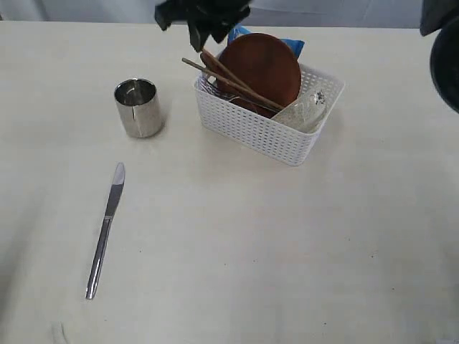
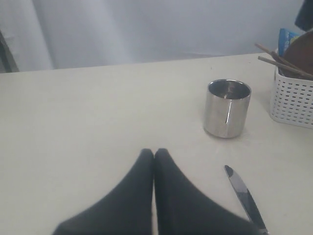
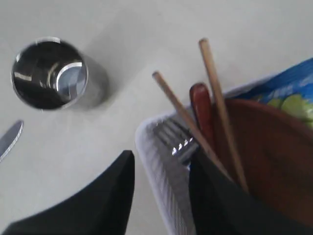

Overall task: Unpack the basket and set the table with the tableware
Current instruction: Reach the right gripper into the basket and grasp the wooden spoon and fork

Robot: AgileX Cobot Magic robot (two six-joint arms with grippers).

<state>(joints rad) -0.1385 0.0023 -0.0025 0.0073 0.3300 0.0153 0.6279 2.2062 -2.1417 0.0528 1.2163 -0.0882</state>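
Observation:
The white basket stands on the table, right of centre. It holds the round brown plate on edge, the chopsticks, a reddish-brown spoon, a steel fork and a clear plastic packet. The steel cup stands upright to the basket's left, and the knife lies flat nearer the front. My right gripper hangs open over the basket's left end, one finger outside the rim and one inside by the fork. My left gripper is shut and empty, well above the table short of the cup.
A blue snack packet stands behind the plate in the basket. A dark part of the arm shows at the far right edge. A pale wall runs along the table's far edge.

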